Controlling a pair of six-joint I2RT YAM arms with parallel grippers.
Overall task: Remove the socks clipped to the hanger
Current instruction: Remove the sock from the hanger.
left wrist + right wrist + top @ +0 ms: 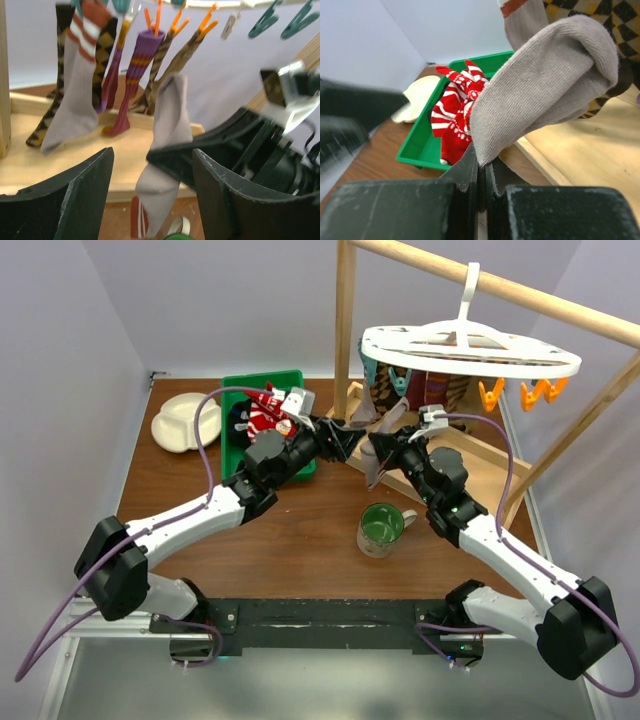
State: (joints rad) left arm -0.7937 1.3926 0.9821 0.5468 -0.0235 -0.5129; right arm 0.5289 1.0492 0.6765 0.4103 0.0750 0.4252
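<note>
Right fingers (472,170) are clamped on the grey sock (545,75), just beside the ones clipped to the hanger (470,348). Left fingers (220,195) sit spread apart, facing it. My worry: left closes on right's tips instead of fabric, then the sock flops onto the bench (300,540), not the green bin (258,378)

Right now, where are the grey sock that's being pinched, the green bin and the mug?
grey sock (545,85): right wrist view, on its folded middle.
green bin (262,377): top external view, on its far rim.
mug (372,546): top external view, on its outer wall.
</note>
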